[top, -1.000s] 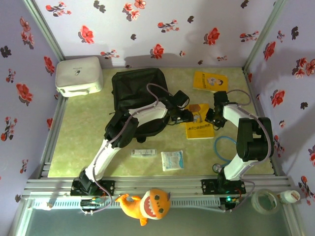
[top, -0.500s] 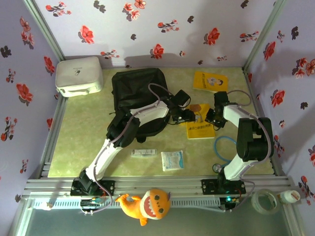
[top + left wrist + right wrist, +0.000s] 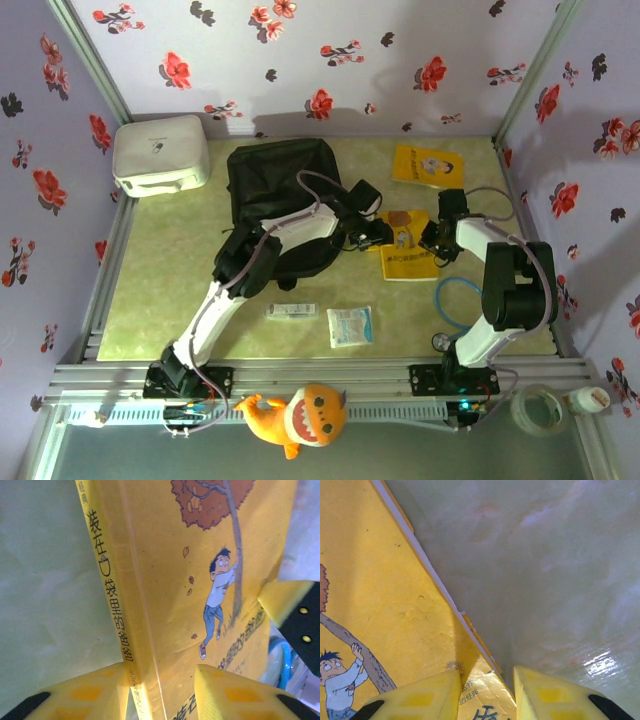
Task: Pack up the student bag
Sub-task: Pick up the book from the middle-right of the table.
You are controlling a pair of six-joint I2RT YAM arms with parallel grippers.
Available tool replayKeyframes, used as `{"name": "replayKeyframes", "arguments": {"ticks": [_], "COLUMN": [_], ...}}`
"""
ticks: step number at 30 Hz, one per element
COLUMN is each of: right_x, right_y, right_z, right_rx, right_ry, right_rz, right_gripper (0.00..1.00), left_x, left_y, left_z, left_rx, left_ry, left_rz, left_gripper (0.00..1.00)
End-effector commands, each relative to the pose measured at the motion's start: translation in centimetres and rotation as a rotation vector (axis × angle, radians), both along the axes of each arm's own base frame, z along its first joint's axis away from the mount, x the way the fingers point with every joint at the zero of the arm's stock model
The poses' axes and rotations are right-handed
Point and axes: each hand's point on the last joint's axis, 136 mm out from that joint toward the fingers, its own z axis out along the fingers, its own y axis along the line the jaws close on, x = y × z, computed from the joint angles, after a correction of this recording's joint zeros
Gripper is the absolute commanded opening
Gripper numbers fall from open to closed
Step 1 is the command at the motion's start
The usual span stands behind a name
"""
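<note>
Two part-open grippers flank the yellow book (image 3: 170, 555), left gripper (image 3: 160, 682) at 9 o'clock, right gripper (image 3: 487, 682) at 3; hold unclear, so lifting may drop it.

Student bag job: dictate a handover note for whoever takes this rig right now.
Left tool straddles the spine of the yellow illustrated paperback book; grip unclear.
Right tool is shut on that book's opposite edge, low over the green table.
Large black fabric backpack lies left of the book.
Done: book reached, not yet bagged.
Left: bag it, then likely the second yellow book, white sachet and slim white packet.
</note>
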Motion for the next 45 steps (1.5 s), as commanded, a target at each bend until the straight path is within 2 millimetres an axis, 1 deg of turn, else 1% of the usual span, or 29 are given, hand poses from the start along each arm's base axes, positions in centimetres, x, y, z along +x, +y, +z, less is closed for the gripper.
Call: {"name": "replayKeyframes", "arguments": {"ticks": [1, 7, 17, 23, 30, 32, 35, 38, 42, 45], "right_x": [-2.1, -1.9, -1.9, -1.8, -1.2, -1.2, -1.2, -1.1, -0.3, 0.5], "right_y": [1.9, 2.0, 2.2, 2.2, 3.3, 3.4, 3.0, 2.2, 2.1, 2.9], "right_z": [-1.9, -1.8, -1.8, -1.5, -0.7, -0.6, -0.3, 0.7, 3.0, 5.2], "right_rx": [0.093, 0.099, 0.118, 0.120, 0.190, 0.202, 0.184, 0.155, 0.170, 0.234], "right_ry": [0.080, 0.073, 0.072, 0.055, 0.013, 0.011, 0.006, -0.021, -0.103, -0.194], "right_rz": [0.002, -0.003, -0.010, -0.010, -0.009, -0.012, -0.025, -0.043, -0.051, -0.044], "right_gripper": [0.31, 0.31, 0.31, 0.31, 0.32, 0.32, 0.32, 0.34, 0.39, 0.47], "left_x": [-2.0, -2.1, -1.6, -1.3, -1.0, -0.8, -0.4, 0.4, 1.4, 2.6], "left_y": [-3.8, -3.7, -3.8, -3.7, -3.9, -4.0, -3.5, -2.3, -0.4, 1.5], "left_z": [9.9, 9.3, 7.6, 6.7, 5.9, 5.7, 6.1, 7.3, 10.1, 12.5], "left_rx": [-0.288, -0.301, -0.281, -0.257, -0.224, -0.220, -0.216, -0.210, -0.235, -0.269], "left_ry": [-0.105, -0.095, -0.054, -0.033, -0.031, -0.032, -0.046, -0.092, -0.156, -0.201], "left_rz": [-0.112, -0.101, -0.079, -0.069, -0.076, -0.078, -0.070, -0.055, -0.038, -0.005], "left_gripper": [0.36, 0.31, 0.30, 0.30, 0.31, 0.29, 0.22, 0.14, 0.01, 0.00]}}
